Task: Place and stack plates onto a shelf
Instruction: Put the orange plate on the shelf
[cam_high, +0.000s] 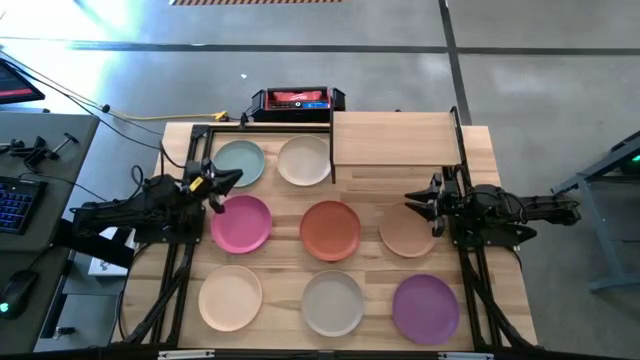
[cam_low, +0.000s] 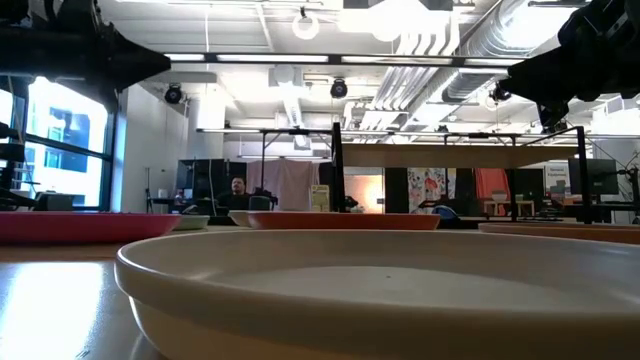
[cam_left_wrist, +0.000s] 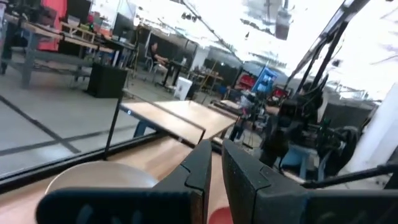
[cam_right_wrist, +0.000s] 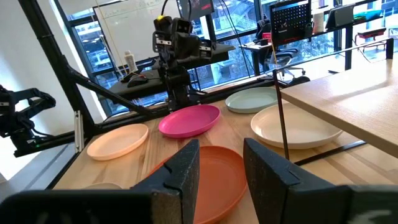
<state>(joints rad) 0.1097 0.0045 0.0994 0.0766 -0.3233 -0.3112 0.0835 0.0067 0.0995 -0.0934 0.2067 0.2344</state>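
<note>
Eight plates lie flat on the tabletop: teal (cam_high: 238, 163), cream (cam_high: 304, 160), magenta (cam_high: 241, 223), orange-red (cam_high: 330, 229), tan (cam_high: 408, 230), peach (cam_high: 230, 297), pale grey (cam_high: 333, 302) and purple (cam_high: 425, 307). The shelf (cam_high: 395, 138) is a raised light-wood board at the far right, standing on thin black posts with nothing on it. My left gripper (cam_high: 232, 178) hovers between the teal and magenta plates, its fingers (cam_left_wrist: 202, 168) open by a narrow gap. My right gripper (cam_high: 412, 205) hangs over the tan plate's far left rim, open and holding nothing (cam_right_wrist: 221, 165).
A black and red box (cam_high: 297, 101) sits past the table's far edge. The cream plate (cam_right_wrist: 292, 127) lies just left of the shelf's edge, beside a black post (cam_right_wrist: 281, 118). A side desk with a keyboard (cam_high: 12, 200) stands left of the table. A person sits far back in the room (cam_low: 237, 190).
</note>
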